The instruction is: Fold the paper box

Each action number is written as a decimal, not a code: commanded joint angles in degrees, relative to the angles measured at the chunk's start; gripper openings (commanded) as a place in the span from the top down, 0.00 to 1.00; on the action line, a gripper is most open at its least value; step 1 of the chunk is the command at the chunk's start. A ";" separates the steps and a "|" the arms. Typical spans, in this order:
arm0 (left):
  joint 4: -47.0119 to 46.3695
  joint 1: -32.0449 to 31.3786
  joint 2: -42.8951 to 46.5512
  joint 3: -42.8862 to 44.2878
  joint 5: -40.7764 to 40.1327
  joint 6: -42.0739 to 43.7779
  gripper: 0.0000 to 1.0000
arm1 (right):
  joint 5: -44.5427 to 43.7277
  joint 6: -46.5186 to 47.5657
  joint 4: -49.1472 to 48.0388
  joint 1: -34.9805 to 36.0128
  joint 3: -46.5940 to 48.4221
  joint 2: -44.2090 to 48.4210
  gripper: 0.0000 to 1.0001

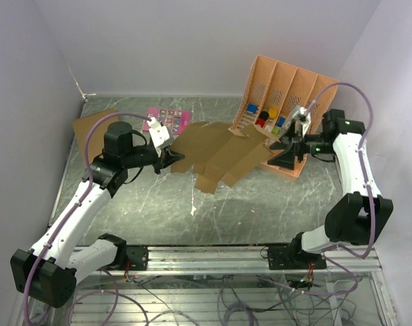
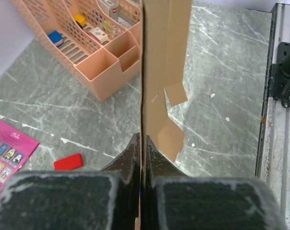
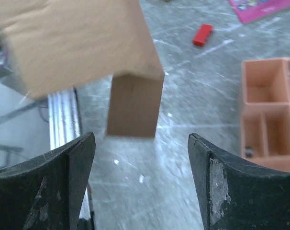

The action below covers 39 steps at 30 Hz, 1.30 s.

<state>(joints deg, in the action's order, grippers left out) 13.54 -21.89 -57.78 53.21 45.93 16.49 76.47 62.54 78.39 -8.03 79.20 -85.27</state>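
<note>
Brown paper box [image 1: 216,153], long axis left-right

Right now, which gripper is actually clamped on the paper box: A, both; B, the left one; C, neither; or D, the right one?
B: the left gripper is pinched shut on the edge of the paper box, while the right gripper stands open, its fingers wide apart and touching nothing.
</note>
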 commanded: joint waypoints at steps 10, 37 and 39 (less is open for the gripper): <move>-0.84 2.82 0.68 0.27 6.16 6.90 0.93 | -5.99 -4.37 -0.63 -12.69 11.58 -0.19 0.53; -2.22 2.82 -1.45 1.90 10.17 11.69 0.93 | 2.84 -5.97 0.57 -0.68 1.22 -0.95 0.55; -2.82 2.82 -1.29 1.73 10.67 11.23 0.93 | 3.13 -5.49 0.48 -0.52 1.13 -1.56 0.57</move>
<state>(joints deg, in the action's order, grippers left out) 13.76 -19.68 -59.72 53.63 53.25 27.55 77.62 55.51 78.37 -8.97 80.93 -85.93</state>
